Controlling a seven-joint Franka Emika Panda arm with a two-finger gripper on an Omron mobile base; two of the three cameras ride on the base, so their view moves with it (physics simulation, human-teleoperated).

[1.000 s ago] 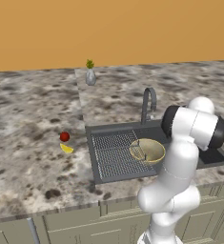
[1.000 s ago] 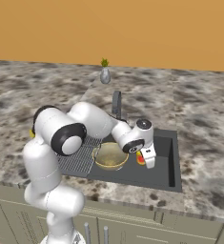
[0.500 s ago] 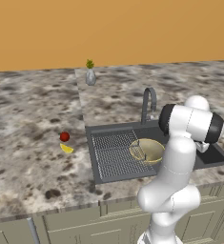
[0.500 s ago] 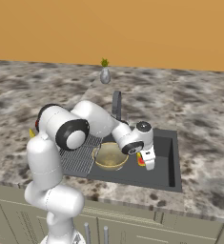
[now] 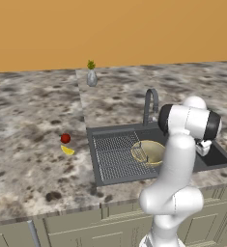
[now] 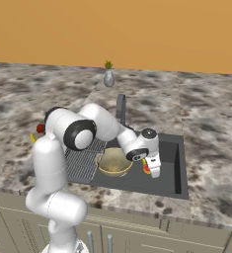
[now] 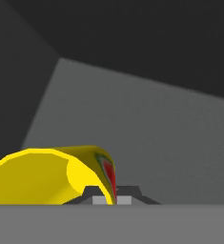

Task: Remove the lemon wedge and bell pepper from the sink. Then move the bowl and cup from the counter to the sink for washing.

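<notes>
The end effector [image 6: 155, 173] hangs low inside the sink [image 6: 179, 170], its jaws clamped on the rim of the yellow cup [image 7: 46, 176], which sits just above the dark basin floor with its orange-red mark turned toward the camera. Beside it in the basin, the olive-gold bowl [image 6: 113, 162] rests next to the ribbed drainboard [image 5: 116, 155]. The bell pepper [image 5: 65, 138] and lemon wedge [image 5: 67, 150] lie close together on the speckled tabletop [image 5: 33, 120], left of the sink.

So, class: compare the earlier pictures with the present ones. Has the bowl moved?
No. The bowl sits in the sink in the same spot beside the drainboard and below the faucet.
</notes>
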